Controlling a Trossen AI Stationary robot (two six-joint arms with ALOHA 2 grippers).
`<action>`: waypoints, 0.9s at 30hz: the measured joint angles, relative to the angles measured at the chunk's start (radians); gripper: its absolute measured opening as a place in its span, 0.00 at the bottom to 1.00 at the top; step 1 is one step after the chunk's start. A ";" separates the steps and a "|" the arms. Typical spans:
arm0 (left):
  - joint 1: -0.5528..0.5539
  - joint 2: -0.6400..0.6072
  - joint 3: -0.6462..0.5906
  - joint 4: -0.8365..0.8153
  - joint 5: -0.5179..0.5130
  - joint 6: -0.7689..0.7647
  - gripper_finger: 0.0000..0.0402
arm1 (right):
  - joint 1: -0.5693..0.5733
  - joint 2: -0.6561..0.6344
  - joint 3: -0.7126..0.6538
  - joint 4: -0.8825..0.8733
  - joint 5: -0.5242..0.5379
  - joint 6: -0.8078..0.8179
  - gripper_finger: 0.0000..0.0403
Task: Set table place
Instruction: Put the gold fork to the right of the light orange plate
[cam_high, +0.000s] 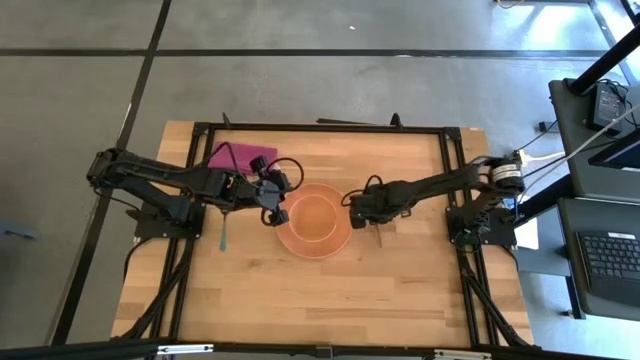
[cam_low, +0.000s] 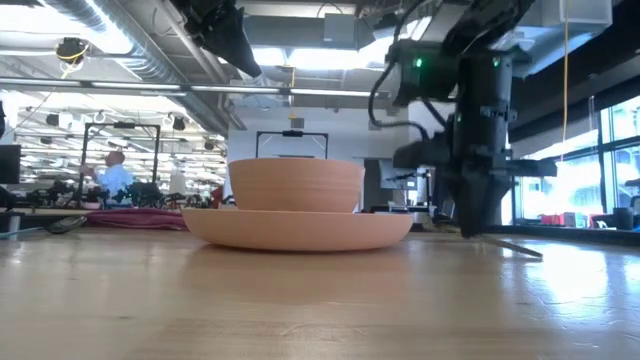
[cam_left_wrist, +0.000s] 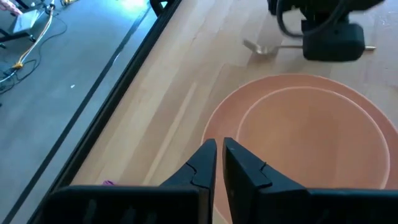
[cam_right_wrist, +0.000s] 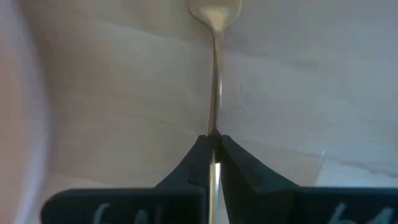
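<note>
Peach-coloured bowl (cam_high: 314, 216) sits in matching plate (cam_high: 285, 238) mid-table (cam_high: 400, 290) — that part looks done. Right gripper (cam_right_wrist: 212, 142) just beside the plate's right rim, fingers clamped on a metal spoon (cam_right_wrist: 214, 15) lying on the wood; placement seems underway. Left gripper (cam_left_wrist: 219, 154) above the plate's left edge, fingers nearly together, holding nothing. Teal-handled utensil (cam_high: 223, 236) left of plate; purple napkin (cam_high: 240, 156) at far-left corner — likely not yet set.
</note>
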 joint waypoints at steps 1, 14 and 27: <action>0.000 0.000 0.000 0.000 0.000 0.000 0.05 | -0.001 0.013 0.001 0.003 -0.009 0.000 0.05; 0.000 0.000 0.000 0.001 -0.001 0.001 0.11 | -0.005 0.030 0.000 0.052 0.010 -0.062 0.14; 0.000 0.000 0.001 0.001 0.000 0.001 0.11 | -0.005 0.015 0.074 -0.004 -0.001 -0.141 0.30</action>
